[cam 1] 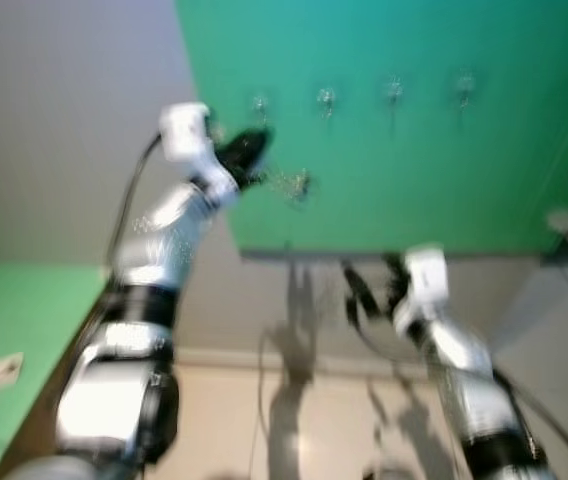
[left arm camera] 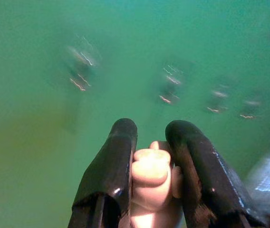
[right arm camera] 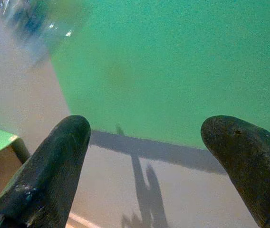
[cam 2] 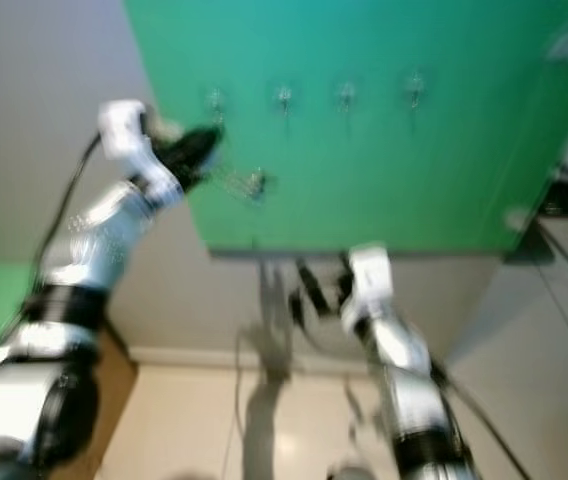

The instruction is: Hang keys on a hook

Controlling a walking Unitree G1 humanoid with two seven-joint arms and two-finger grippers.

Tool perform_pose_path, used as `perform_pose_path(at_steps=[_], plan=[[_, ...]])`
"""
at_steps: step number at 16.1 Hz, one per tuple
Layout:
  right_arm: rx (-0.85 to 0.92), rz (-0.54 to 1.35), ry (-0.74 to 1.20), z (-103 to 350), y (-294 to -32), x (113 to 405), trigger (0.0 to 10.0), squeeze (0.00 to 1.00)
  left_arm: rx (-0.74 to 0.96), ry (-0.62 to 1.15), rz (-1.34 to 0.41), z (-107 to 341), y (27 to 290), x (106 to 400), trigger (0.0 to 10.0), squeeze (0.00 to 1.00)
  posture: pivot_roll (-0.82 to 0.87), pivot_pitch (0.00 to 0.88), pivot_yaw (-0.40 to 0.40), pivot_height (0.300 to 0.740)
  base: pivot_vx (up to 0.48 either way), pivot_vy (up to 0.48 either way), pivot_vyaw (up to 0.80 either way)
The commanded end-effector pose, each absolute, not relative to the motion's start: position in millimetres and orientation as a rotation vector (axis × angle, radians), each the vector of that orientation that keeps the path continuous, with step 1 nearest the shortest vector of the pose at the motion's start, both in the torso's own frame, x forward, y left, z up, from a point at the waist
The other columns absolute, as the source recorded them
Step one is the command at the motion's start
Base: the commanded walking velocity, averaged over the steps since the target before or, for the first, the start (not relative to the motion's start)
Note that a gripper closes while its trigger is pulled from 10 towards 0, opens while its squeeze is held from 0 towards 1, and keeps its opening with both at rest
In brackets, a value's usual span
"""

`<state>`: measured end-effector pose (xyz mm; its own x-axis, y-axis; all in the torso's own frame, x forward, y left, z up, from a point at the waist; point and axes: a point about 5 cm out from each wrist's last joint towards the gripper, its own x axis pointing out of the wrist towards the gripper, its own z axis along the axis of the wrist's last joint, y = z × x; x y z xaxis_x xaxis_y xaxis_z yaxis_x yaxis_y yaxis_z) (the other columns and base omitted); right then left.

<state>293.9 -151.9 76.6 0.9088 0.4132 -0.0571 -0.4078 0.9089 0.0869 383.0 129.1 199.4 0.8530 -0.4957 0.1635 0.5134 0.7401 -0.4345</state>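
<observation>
keys (cam 1: 294,185) dangling from the left gripper (cam 1: 256,150), pinched shut on a pale fob (left arm camera: 151,183) up against the green board (cam 1: 414,150). nearest hook (cam 1: 260,106) just above the fingertips, three more off to the right. right gripper (cam 1: 369,290) low, spread open, well away, so left arm's job probably.
</observation>
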Motion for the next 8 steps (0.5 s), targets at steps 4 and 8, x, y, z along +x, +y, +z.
perform_pose_path(at_steps=[4, 8], plan=[[0.11, 0.626, 0.129, 97.0, -141.0, 298.6, 10.0, 0.0, -0.622, 0.019, -0.582, 197.2, 133.3, 384.2, 0.0, 0.0, -0.23, 0.0, 0.1, 0.736, 0.0, 0.0, 0.0], [0.161, 0.761, 0.142, 120.1, -129.3, 298.8, 10.0, 0.0, -0.664, 0.031, -0.635, 200.0, 131.1, 382.6, 0.0, 0.0, -0.23, 0.0, 0.095, 0.736, 0.0, 0.0, 0.0]])
